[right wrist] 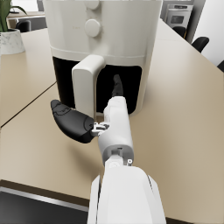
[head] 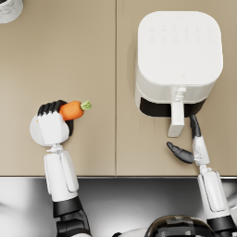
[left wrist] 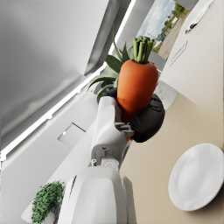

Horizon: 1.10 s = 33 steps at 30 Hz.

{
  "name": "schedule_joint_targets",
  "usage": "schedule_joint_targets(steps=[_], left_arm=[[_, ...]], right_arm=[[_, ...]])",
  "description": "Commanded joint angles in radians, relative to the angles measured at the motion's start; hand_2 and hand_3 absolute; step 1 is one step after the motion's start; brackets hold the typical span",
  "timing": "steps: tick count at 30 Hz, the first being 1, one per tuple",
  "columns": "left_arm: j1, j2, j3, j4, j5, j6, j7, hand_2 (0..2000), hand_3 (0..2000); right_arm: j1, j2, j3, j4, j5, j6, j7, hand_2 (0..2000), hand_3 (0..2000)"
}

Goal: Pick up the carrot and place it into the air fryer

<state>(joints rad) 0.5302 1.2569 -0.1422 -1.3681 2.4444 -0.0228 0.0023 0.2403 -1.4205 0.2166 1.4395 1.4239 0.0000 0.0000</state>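
My left hand [head: 53, 121] holds the orange carrot [head: 71, 110] by its thinner end, green stub pointing right, lifted over a white plate [head: 33, 132] at the table's front left. In the left wrist view the carrot [left wrist: 136, 87] stands up out of the dark fingers [left wrist: 146, 120], with the plate [left wrist: 197, 175] lying below. The white air fryer [head: 178, 55] stands at the back right, its white handle [head: 177, 118] on a dark drawer front facing me. My right hand [head: 192, 143] is open just right of the handle [right wrist: 87, 85], fingers [right wrist: 117, 85] reaching toward the drawer front, thumb [right wrist: 70, 120] spread left.
A pale pot [head: 9, 9] sits at the far left corner, and a marbled plant pot [right wrist: 11, 41] shows left of the fryer. The table's front edge [head: 115, 176] runs in front of both arms. Bare tabletop [head: 115, 115] lies between carrot and fryer.
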Motion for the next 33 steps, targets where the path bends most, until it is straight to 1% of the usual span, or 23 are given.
schedule_joint_targets(steps=[1,4,7,8,10,11,12,13,14,15,17,18,19,20,21,23,25,28,31,32,33], left_arm=[[-0.015,0.001,0.015,-0.108,-0.044,0.000,0.000,2000,2000],[-0.031,0.005,0.040,-0.158,-0.174,0.000,0.001,2000,2000],[-0.035,0.009,0.055,-0.188,-0.244,0.000,0.001,2000,2000],[-0.035,0.010,0.062,-0.200,-0.256,0.000,0.001,2000,2000],[-0.043,0.013,0.073,-0.224,-0.270,0.000,0.001,2000,2000],[-0.041,0.014,0.073,-0.218,-0.274,0.000,0.001,2000,2000],[-0.041,0.015,0.072,-0.218,-0.277,0.000,0.001,2000,2000],[-0.041,0.017,0.075,-0.219,-0.279,-0.001,0.001,2000,2000],[-0.046,0.018,0.078,-0.219,-0.281,-0.001,0.001,2000,2000],[-0.044,0.019,0.080,-0.221,-0.282,-0.001,0.001,2000,2000],[-0.047,0.021,0.099,-0.219,-0.284,-0.001,0.001,2000,2000],[-0.046,0.023,0.110,-0.216,-0.284,-0.001,0.001,2000,2000],[-0.049,0.024,0.127,-0.221,-0.284,-0.001,0.001,2000,2000],[-0.042,0.027,0.145,-0.222,-0.285,-0.001,0.001,2000,2000],[-0.036,0.029,0.162,-0.222,-0.285,-0.001,0.001,2000,2000],[-0.013,0.038,0.196,-0.213,-0.285,-0.001,0.001,2000,2000],[0.010,0.049,0.235,-0.210,-0.285,-0.002,0.001,2000,2000],[0.043,0.069,0.298,-0.202,-0.285,-0.002,0.001,2000,2000],[0.085,0.093,0.340,-0.177,-0.285,-0.002,0.001,2000,2000],[0.101,0.102,0.353,-0.169,-0.285,-0.002,0.001,2000,2000],[0.115,0.111,0.372,-0.165,-0.285,-0.003,0.001,2000,2000]], right_arm=[[0.006,-0.004,0.008,-0.068,0.000,0.000,0.000,0,0],[0.024,-0.015,0.025,-0.121,0.000,0.000,0.000,0,0],[0.073,-0.038,0.067,-0.240,0.000,0.000,0.000,0,0],[0.080,-0.043,0.081,-0.237,0.000,0.000,0.000,0,0],[0.090,-0.051,0.113,-0.220,0.000,-0.013,0.028,0,0],[0.094,-0.055,0.125,-0.205,0.000,-0.016,0.028,0,0],[0.122,-0.071,0.149,-0.241,0.000,-0.012,0.020,0,0],[0.121,-0.070,0.157,-0.234,0.001,-0.032,0.015,0,0],[0.119,-0.067,0.163,-0.222,0.002,-0.057,0.011,1361,327],[0.126,-0.068,0.170,-0.218,0.002,-0.092,0.008,2000,653],[0.134,-0.066,0.187,-0.208,0.003,-0.171,0.002,2000,1307],[0.137,-0.066,0.195,-0.203,0.004,-0.195,0.000,2000,1633],[0.126,-0.057,0.209,-0.186,0.004,-0.193,-0.001,2000,1960],[0.104,-0.039,0.223,-0.139,0.005,-0.175,-0.002,2000,2000],[0.085,-0.017,0.243,-0.100,0.005,-0.155,-0.003,2000,2000],[0.050,0.026,0.287,-0.016,0.005,-0.155,-0.005,2000,2000],[0.014,0.078,0.346,0.085,0.006,-0.167,-0.008,2000,2000],[-0.040,0.207,0.463,0.267,0.007,-0.166,-0.010,2000,2000],[-0.044,0.343,0.616,0.401,0.007,-0.084,-0.002,2000,2000],[-0.042,0.370,0.658,0.438,0.006,-0.061,0.002,2000,2000],[-0.046,0.466,0.441,0.280,0.006,-0.056,0.004,2000,2000]])
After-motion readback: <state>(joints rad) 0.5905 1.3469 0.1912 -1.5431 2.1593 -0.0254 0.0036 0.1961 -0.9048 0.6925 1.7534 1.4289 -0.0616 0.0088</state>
